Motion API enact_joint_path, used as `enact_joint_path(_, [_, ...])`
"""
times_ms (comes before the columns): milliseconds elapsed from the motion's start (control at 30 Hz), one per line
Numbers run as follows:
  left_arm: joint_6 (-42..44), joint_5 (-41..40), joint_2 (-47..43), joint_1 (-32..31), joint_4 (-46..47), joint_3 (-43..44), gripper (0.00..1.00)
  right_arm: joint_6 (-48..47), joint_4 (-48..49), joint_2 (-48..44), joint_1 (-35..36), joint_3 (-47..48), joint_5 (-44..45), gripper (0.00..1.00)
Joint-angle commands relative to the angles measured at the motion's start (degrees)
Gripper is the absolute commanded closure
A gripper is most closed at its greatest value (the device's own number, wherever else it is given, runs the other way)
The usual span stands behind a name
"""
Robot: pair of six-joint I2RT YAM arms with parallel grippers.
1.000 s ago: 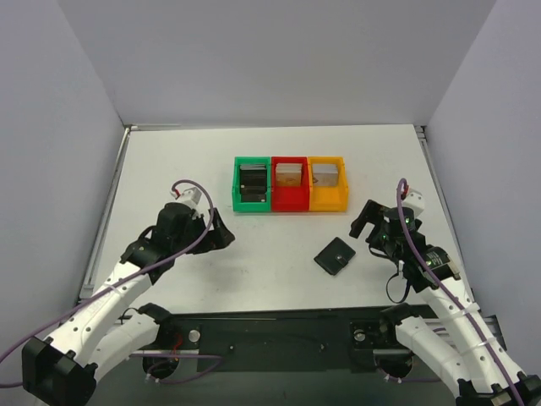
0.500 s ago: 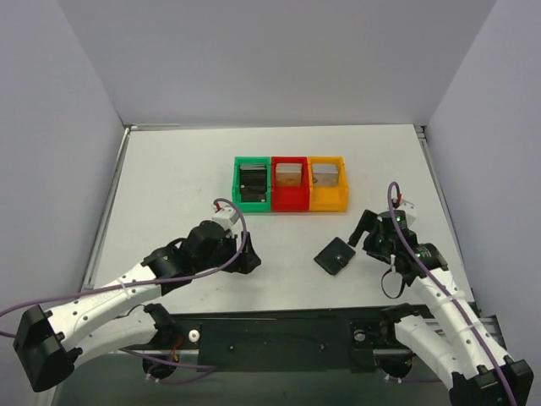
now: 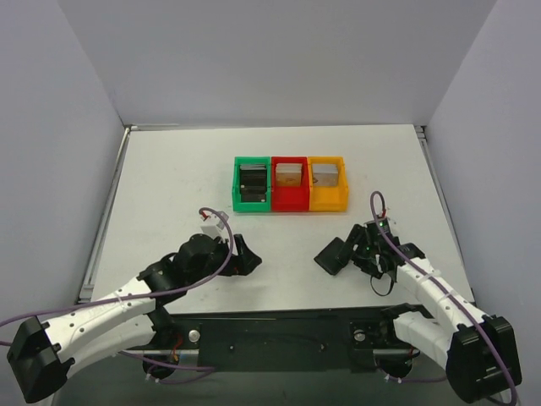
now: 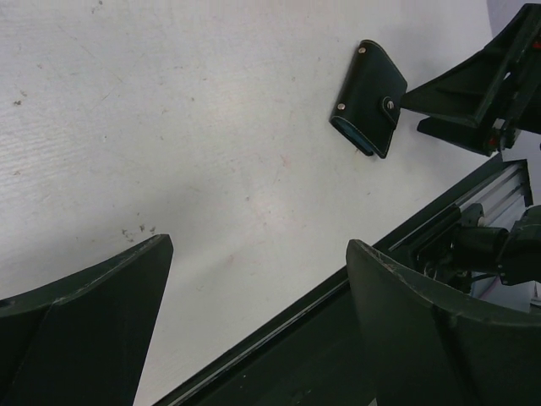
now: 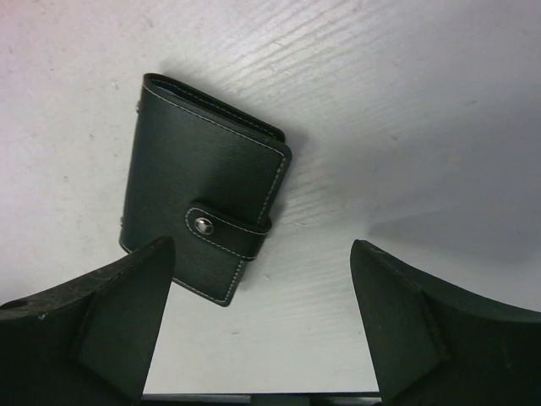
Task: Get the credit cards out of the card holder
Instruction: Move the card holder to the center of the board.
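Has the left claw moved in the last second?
Yes. The left gripper slid right and back toward the robot's side, farther from the green bin.

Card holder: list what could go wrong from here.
1. The card holder lies flat and snapped shut. The open right gripper has only one finger over its corner, so closing could shove it across the table rather than grip it.
2. The snap tab is fastened and no cards show. Pulling with one arm might drag the whole holder, and the left gripper is open and apart from it.
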Motion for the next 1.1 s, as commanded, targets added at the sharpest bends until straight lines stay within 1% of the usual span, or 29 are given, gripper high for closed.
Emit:
enact_joint_path(0, [-1.95,-0.50,-1.52,-0.12,5.17,-0.42,0.04,3.53,6.57,0.76,-0.23,-1.37,-3.19,0.21])
enact_joint_path(167, [-3.44,0.73,-1.44,-0.04,8.67,-2.62,0.09,4.86,10.70,2.25,-2.33,-3.30,-4.59,0.25])
enact_joint_path(200, [-3.70,0.74,-1.17,-0.03,11.29,-3.14,0.10,4.86,10.88,2.43,-2.69,-3.57,-4.77,0.25])
enact_joint_path(267, [-3.88,1.17,0.22,-0.03,13.68,-2.97,0.11,4.60,11.59,2.52,-3.74,-3.92,-4.86,0.27])
enact_joint_path(367, [-1.95,2.84,4.35,-0.03,14.92,0.44,0.11,3.45,11.59,3.75,-4.80,-3.39,-5.03,0.28])
enact_joint_path(467, [-0.28,3.72,11.72,-0.03,13.44,4.84,0.11,1.87,12.20,8.04,-4.98,-1.73,-6.35,0.28])
enact_joint_path(500, [-0.19,3.81,12.71,-0.12,12.82,6.42,0.11,1.52,12.98,8.84,-4.98,-1.38,-7.14,0.28])
enact_joint_path(567, [-0.10,3.99,14.73,-0.12,12.81,6.78,0.11,0.99,14.48,12.17,-4.89,-0.41,-8.54,0.29])
enact_joint_path(633, [-0.71,3.99,14.48,-0.12,14.30,5.65,0.11,0.20,15.63,14.28,-4.36,0.47,-9.42,0.32])
enact_joint_path(767, [-1.77,3.20,12.72,-0.03,14.57,3.01,0.11,-2.08,15.89,18.24,-0.68,3.19,-8.38,0.33])
enact_joint_path(900, [-2.12,1.97,10.61,0.05,14.13,0.64,0.12,-4.02,15.37,22.63,6.69,6.88,-6.27,0.36])
enact_joint_path(1067, [-3.79,1.09,8.94,0.23,14.48,-2.18,0.12,-1.92,16.07,26.68,11.89,9.08,-5.21,0.37])
